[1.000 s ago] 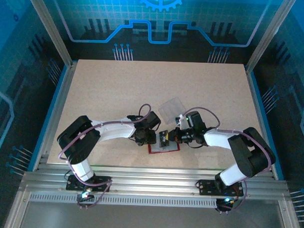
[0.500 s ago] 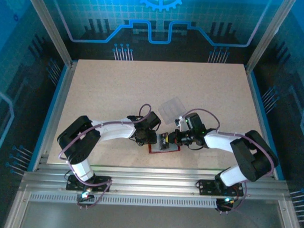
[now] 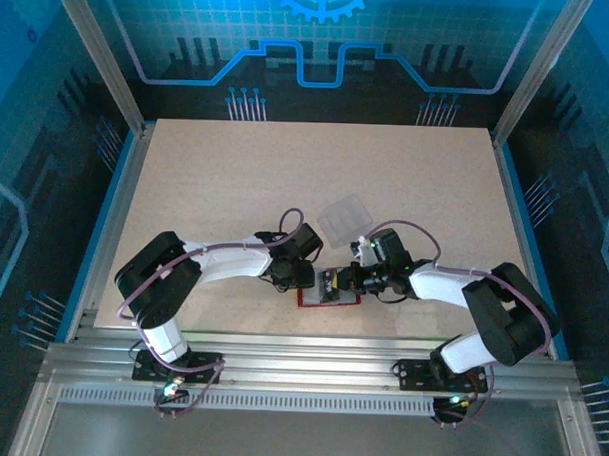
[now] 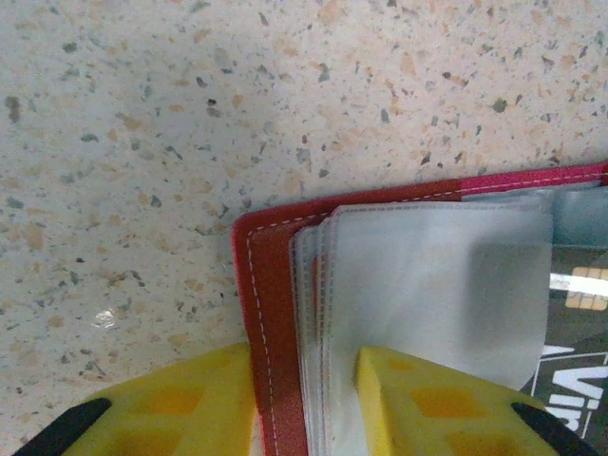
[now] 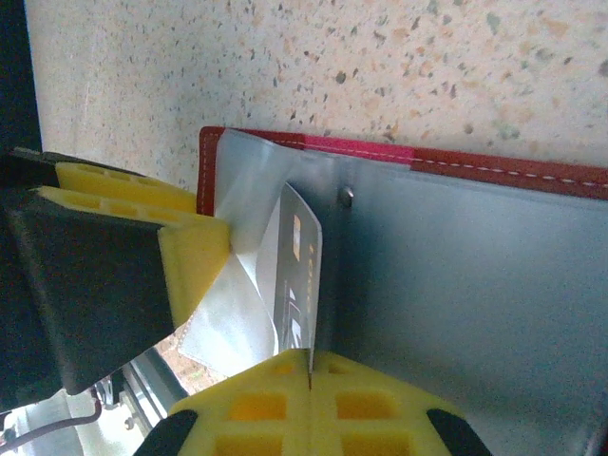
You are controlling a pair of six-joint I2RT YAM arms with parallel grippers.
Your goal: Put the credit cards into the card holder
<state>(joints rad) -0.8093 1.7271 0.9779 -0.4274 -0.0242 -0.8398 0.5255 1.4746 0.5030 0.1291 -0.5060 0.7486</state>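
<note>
Speckled beige worktop [image 3: 236, 186] sits inside a blue-lit enclosure with circuit-pattern walls, and from above we see both arms meeting near its front edge. The left gripper [image 3: 301, 279] and the right gripper [image 3: 333, 282] come together over the red card holder [image 3: 329, 300], which lies open on the surface, with a clear plastic box [image 3: 345, 218] just behind them. From the left wrist, we see two yellow fingers [image 4: 180, 404] of the left gripper [image 4: 306, 404] standing part open around the card holder's stitched red edge, the edges of the pale sleeves [image 4: 427, 275] between them as well. At the right side a dark card [image 4: 579, 351] lies partly under a sleeve; it carries a gold chip, and we can read white letters "Vi", the rest being cut off. From the right wrist, the right gripper [image 5: 311, 366] has its yellow pads pressed together on a credit card [image 5: 299, 271], which stands on edge against the card holder [image 5: 456, 161], between a translucent sleeve and the grey pocket bearing a pale stud [image 5: 349, 195]. Its markings are too small for us to read. We cannot tell whether it is the lettered card. The left gripper [image 5: 190, 252] is part open over the holder's left edge just beside it.
</note>
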